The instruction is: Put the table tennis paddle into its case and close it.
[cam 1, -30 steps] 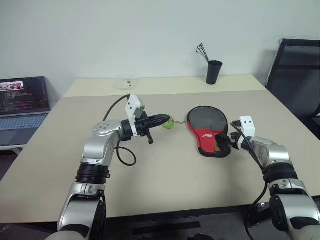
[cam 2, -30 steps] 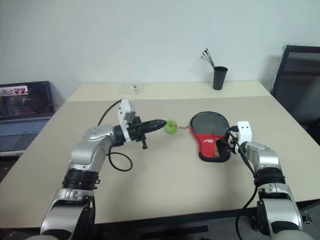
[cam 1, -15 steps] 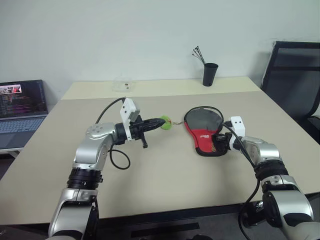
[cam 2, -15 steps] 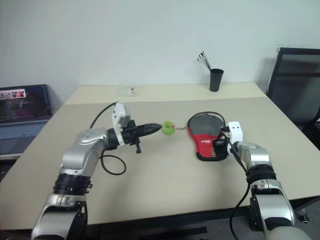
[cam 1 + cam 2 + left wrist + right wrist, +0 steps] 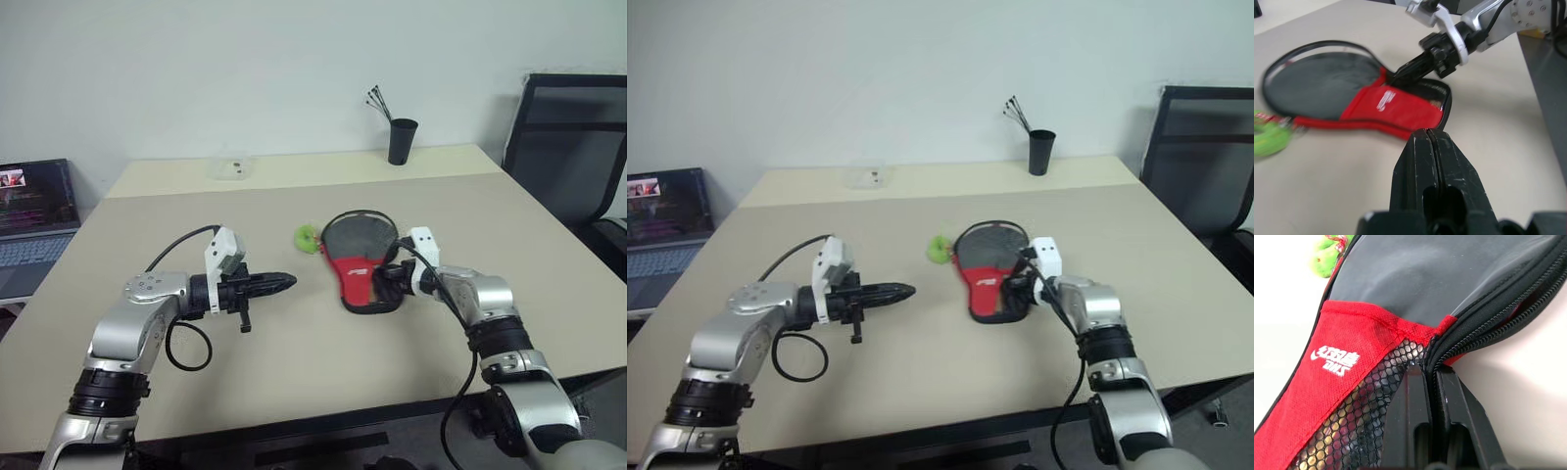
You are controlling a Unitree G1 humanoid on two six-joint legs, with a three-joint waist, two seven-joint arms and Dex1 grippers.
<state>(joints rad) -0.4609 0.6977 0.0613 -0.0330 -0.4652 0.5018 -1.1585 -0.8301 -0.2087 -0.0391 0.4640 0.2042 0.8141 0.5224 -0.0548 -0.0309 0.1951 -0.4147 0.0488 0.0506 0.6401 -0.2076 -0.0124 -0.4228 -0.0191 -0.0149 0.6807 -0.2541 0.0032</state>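
We're in an office or a lab workspace here. A broad beige table (image 5: 294,372) takes up the middle of the room, with a paler, cream-coloured strip along its far edge. Plain white wall (image 5: 245,69) behind, nothing hung on it. Off to the robot's left, an open laptop (image 5: 34,211) glows with its screen lit. On the right, a black mesh office chair (image 5: 563,137) sits near the table. A black pen cup (image 5: 402,141) with a few pens poking up stands by the wall, and near it a small clear plastic box (image 5: 231,167).
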